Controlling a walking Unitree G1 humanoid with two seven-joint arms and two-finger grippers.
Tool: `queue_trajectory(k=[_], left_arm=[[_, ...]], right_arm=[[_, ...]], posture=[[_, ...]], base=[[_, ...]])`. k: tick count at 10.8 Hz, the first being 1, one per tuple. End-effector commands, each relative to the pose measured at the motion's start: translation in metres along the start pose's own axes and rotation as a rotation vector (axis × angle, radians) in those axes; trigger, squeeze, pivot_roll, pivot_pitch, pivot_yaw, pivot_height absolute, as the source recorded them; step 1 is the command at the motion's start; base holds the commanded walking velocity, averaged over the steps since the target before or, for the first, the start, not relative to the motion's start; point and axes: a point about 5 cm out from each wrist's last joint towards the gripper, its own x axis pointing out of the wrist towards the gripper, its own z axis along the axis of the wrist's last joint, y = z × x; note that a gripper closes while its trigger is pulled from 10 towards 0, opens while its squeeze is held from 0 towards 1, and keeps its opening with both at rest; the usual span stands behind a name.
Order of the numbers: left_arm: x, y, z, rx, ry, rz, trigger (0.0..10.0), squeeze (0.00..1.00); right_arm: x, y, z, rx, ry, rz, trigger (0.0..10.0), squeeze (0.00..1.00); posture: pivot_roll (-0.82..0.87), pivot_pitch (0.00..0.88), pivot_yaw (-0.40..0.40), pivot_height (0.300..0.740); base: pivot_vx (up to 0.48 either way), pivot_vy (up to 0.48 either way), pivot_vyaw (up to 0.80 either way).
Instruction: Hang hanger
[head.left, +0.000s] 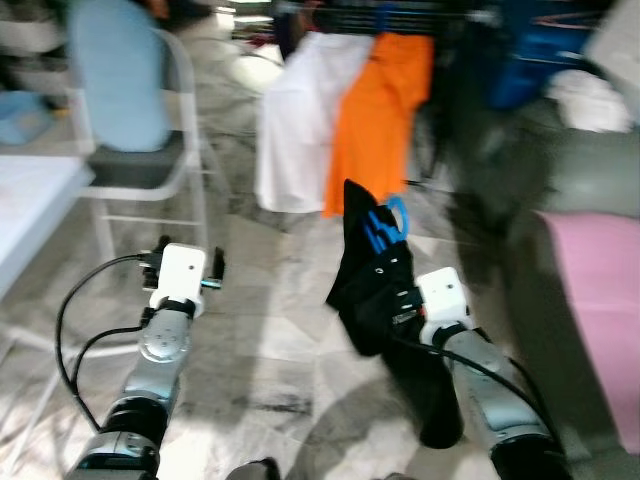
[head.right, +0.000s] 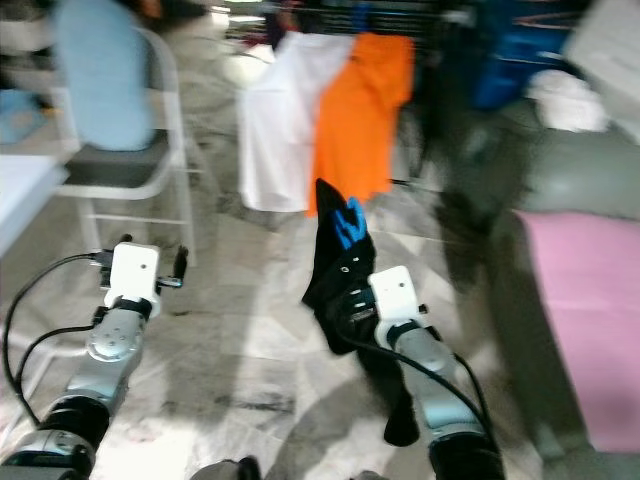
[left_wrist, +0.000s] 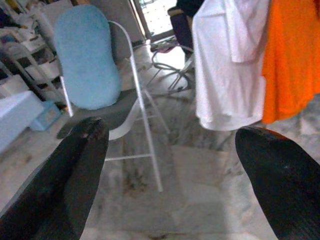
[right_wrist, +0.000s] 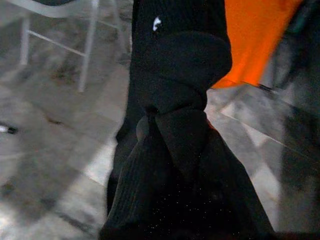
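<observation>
your right tool (head.left: 395, 285) gripped a blue hanger (head.left: 385, 228) wrapped in a black garment (head.left: 375, 290), long axis roughly upright, hook toward the orange shirt (head.left: 380, 120). your left tool (left_wrist: 170, 165) stood wide, holding nothing.

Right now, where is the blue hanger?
The blue hanger sits in the right end effector with a black garment, right of centre in the head views, just below the hanging orange shirt.

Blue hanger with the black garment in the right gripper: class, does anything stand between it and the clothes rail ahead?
Nothing visible does. The right gripper holds the blue hanger and black garment over bare floor, just short of the rail. The orange shirt and white shirt already hang there.
</observation>
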Motion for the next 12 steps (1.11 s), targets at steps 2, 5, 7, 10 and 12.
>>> queue_trajectory(k=[2,5,7,10,12], left_arm=[[-0.010,-0.008,-0.002,-0.012,-0.008,-0.024,10.0,0.00],[-0.015,0.001,0.000,-0.025,-0.033,-0.031,10.0,0.00],[-0.018,0.007,-0.008,-0.050,0.015,0.010,10.0,0.00],[-0.014,-0.001,0.000,-0.050,-0.008,-0.046,10.0,0.00],[-0.019,0.000,-0.006,-0.065,0.018,-0.026,10.0,0.00]], right_arm=[[-0.009,-0.005,0.001,0.054,-0.051,-0.065,10.0,0.00],[-0.014,0.016,-0.007,0.101,-0.055,-0.116,10.0,0.00],[-0.014,0.017,-0.013,0.158,-0.052,-0.118,10.0,0.00],[-0.026,0.016,-0.014,0.114,-0.062,-0.091,10.0,0.00],[-0.026,0.004,-0.004,0.098,-0.090,-0.121,10.0,0.00]], posture=[[-0.14,0.065,0.055,0.740],[-0.12,0.036,-0.011,0.740],[-0.13,0.027,0.023,0.740],[-0.13,0.049,0.023,0.740],[-0.15,0.058,0.026,0.740]], base=[[0.000,0.000,0.00],[0.000,0.000,0.00],[0.000,0.000,0.00],[0.000,0.000,0.80],[0.000,0.000,0.80]])
